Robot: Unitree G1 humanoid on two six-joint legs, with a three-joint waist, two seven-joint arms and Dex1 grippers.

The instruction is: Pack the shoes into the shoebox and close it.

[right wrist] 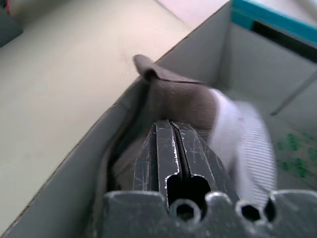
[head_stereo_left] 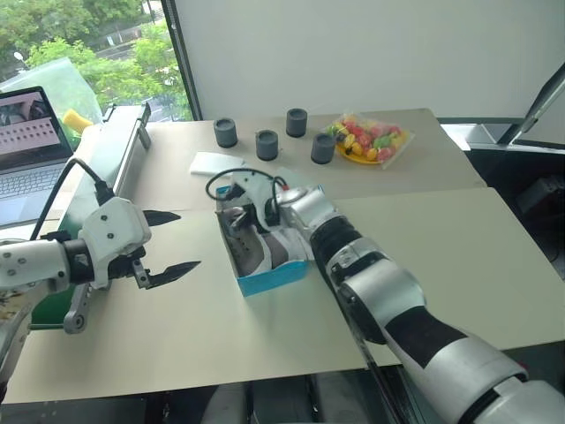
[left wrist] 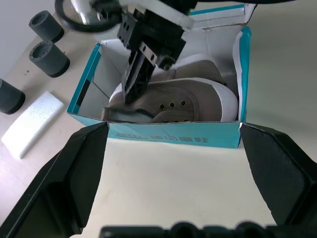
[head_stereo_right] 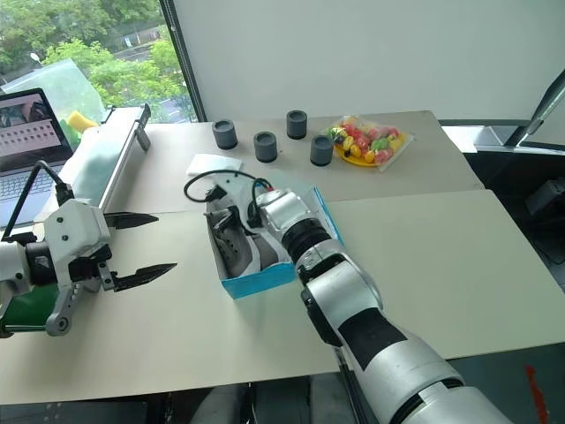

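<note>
The blue shoebox (head_stereo_left: 275,279) stands open in the middle of the table, its lid (left wrist: 218,12) folded back on the far side. Grey-brown shoes (left wrist: 190,101) with white soles lie inside it. My right gripper (right wrist: 171,130) reaches down into the box, fingers pressed together, tips against a shoe's grey upper (right wrist: 181,101) near the left wall; nothing shows between them. My left gripper (head_stereo_left: 183,240) hovers over the table left of the box, open and empty, its black fingers (left wrist: 81,166) framing the box's front.
Several black cylinders (head_stereo_left: 267,144) stand at the back, with a white foam pad (head_stereo_left: 215,162) before them and a plate of coloured sweets (head_stereo_left: 367,140) at the back right. A laptop (head_stereo_left: 26,150) and a long pale case (head_stereo_left: 115,163) line the left edge.
</note>
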